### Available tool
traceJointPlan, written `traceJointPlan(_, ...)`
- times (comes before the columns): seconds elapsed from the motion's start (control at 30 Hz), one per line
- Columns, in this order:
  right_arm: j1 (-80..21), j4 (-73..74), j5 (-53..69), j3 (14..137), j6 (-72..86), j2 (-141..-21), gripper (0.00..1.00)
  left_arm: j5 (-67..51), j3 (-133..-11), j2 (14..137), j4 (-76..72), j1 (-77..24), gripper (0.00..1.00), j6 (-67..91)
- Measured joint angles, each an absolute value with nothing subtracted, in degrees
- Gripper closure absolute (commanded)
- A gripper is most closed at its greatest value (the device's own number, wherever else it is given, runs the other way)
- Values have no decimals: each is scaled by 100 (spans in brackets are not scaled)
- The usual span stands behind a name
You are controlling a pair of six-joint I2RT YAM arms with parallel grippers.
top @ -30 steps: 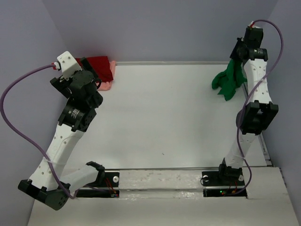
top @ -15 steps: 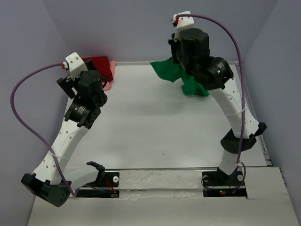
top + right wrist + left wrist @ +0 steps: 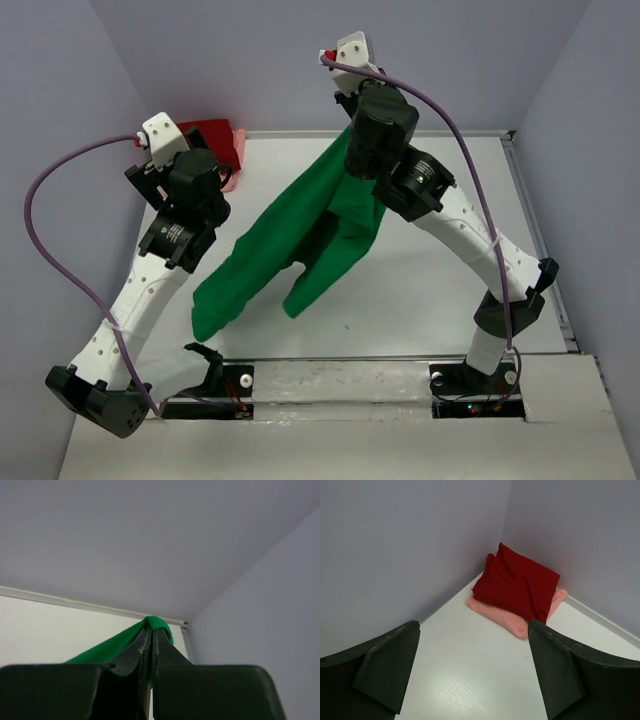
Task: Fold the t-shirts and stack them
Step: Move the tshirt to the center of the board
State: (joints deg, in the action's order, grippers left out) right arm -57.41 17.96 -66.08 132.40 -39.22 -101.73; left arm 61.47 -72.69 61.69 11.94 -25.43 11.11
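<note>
Green t-shirt [image 3: 285,245] hangs over the middle of the desk [image 3: 430,290], stretched from far centre down toward the near left. It is pinched at one edge by the right claw [image 3: 151,634], whose jaws are closed tight on the cloth. Held at a single point, it could land bunched or twisted, or slip free. Left claw [image 3: 472,627] gapes wide, holding nothing, and faces the dark red t-shirt [image 3: 517,582] folded atop the salmon pink t-shirt [image 3: 507,620] in the far left corner.
</note>
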Motion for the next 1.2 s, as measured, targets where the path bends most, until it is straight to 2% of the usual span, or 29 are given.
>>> traceJointPlan(0.1,-5212,1774,-6663,12643,-3806,-10149,100,6149,-7269,6141,1205,-2606,1,1109)
traceJointPlan(0.2,-4484,2919,-6372,12593,-2902,-10342,100,6149,-7269,6064,1225,-2665,1,1105)
traceJointPlan(0.23,-4335,3179,-6326,12639,-2613,-10414,95,6149,-7269,6031,1227,-2676,1,1103)
traceJointPlan(0.27,-4117,3472,-6261,12678,-2316,-10530,58,6154,-7269,5988,1227,-2705,1,1100)
traceJointPlan(0.33,-3704,3951,-6182,12663,-1695,-10779,32,6156,-7269,5898,1227,-2740,2,1072)
traceJointPlan(0.37,-3483,4202,-6125,12648,-1402,-10962,6,6163,-7269,5867,1225,-2755,1,1061)
traceJointPlan(0.4,-3301,4313,-6027,12613,-1247,-11085,0,6171,-7269,5848,1225,-2773,2,1037)
traceJointPlan(0.47,-2958,4598,-5645,12549,-827,-11371,0,6176,-7271,5837,1223,-2797,2,1000)
traceJointPlan(0.6,-2534,4984,-5183,12429,-274,-11935,0,6178,-7271,5918,1225,-2932,2,904)
traceJointPlan(0.73,-2561,5218,-4947,12418,-21,-12036,1,6038,-7301,6117,1302,-3269,4,794)
traceJointPlan(0.87,-2644,5332,-4794,12608,47,-11762,7,5561,-7356,6386,1466,-3736,8,794)
traceJointPlan(0.9,-2659,5354,-4742,12606,78,-11625,9,5374,-7373,6451,1540,-3804,14,829)
traceJointPlan(0.97,-2657,5356,-4563,12521,161,-11207,43,5013,-7387,6573,1675,-3881,20,937)
traceJointPlan(1.0,-2620,5349,-4438,12431,207,-10991,63,4849,-7387,6611,1734,-3892,49,989)
traceJointPlan(1.03,-2569,5304,-4285,12285,281,-10759,100,4641,-7387,6652,1806,-3896,62,1070)
traceJointPlan(1.07,-2438,5249,-4036,12011,416,-10405,100,4539,-7387,6676,1822,-3903,91,1160)
traceJointPlan(1.1,-2294,5238,-3920,11830,495,-10182,100,4427,-7387,6694,1850,-3907,100,1166)
traceJointPlan(1.2,-1848,5183,-3677,11454,720,-9850,100,4213,-7417,6755,1957,-3931,100,1284)
